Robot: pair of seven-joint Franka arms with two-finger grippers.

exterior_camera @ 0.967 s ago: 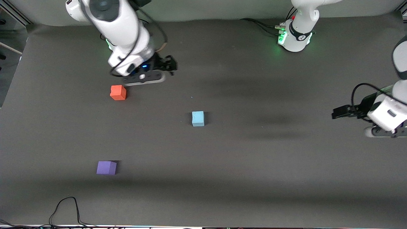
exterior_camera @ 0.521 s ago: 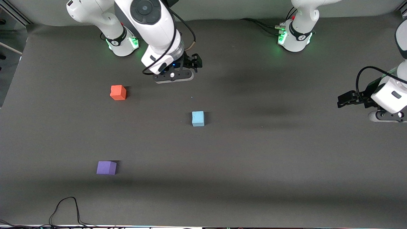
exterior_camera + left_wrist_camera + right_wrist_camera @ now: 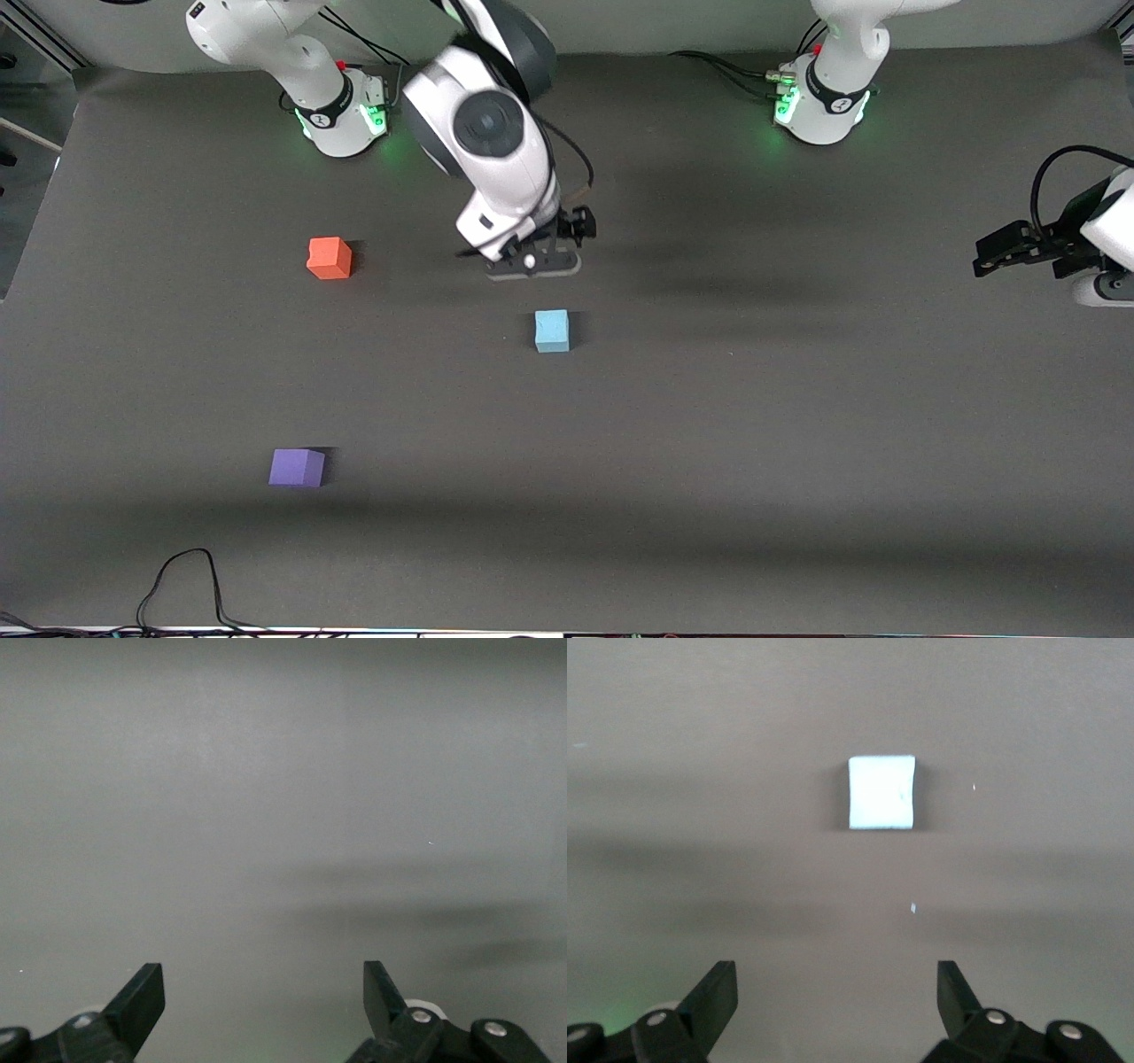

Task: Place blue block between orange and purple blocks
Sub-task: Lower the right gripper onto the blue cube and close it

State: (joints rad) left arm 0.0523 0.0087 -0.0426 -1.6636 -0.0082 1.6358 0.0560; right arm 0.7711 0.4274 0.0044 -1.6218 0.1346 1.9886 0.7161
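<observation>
The light blue block point(image 3: 552, 330) sits on the dark mat near the table's middle; it also shows in the right wrist view point(image 3: 881, 793). The orange block point(image 3: 329, 258) lies toward the right arm's end, farther from the front camera. The purple block point(image 3: 297, 467) lies nearer the camera, toward the same end. My right gripper point(image 3: 567, 237) point(image 3: 833, 992) is open and empty, up over the mat just short of the blue block. My left gripper point(image 3: 997, 252) point(image 3: 264, 992) is open and empty, over bare mat at the left arm's end.
A black cable point(image 3: 186, 585) loops on the mat at the edge nearest the camera. The two arm bases point(image 3: 341, 111) point(image 3: 824, 102) stand along the edge farthest from the camera.
My right gripper has swung from beside the orange block toward the table's middle, ending close to the blue block. My left gripper has drawn back toward its end of the table. The blocks have not moved.
</observation>
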